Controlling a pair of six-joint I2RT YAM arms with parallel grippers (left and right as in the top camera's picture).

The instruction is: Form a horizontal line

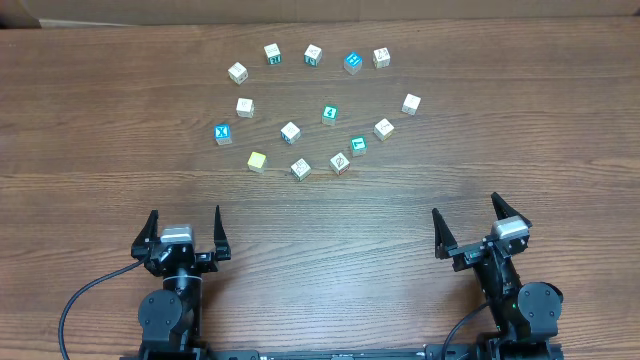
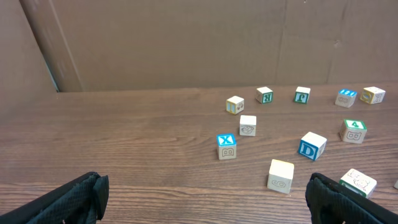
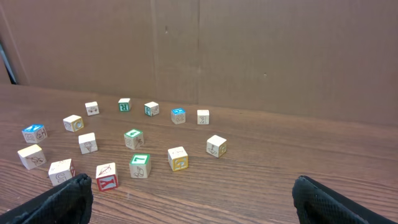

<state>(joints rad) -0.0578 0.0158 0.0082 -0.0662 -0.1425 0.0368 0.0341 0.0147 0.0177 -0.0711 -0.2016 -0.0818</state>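
You have left gripper point(image 1: 185, 214) and right gripper point(image 1: 466, 207) wide open, empty | pale yellow wooden cube point(image 1: 257, 160) | right of it: first white sketched cube point(image 1: 300, 168), second white sketched cube point(image 1: 340, 163), green L cube point(image 1: 358, 145)

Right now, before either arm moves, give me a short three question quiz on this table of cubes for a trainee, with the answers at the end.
1. True or false: the left gripper and the right gripper are both open and empty.
2. The pale yellow cube is: A, lying on the table apart from the other cubes; B, stacked on another cube; C, held in a gripper.
3. Fill in: the blue cube farthest left in the overhead view shows the letter ___.
Key: 1 true; 2 A; 3 X.
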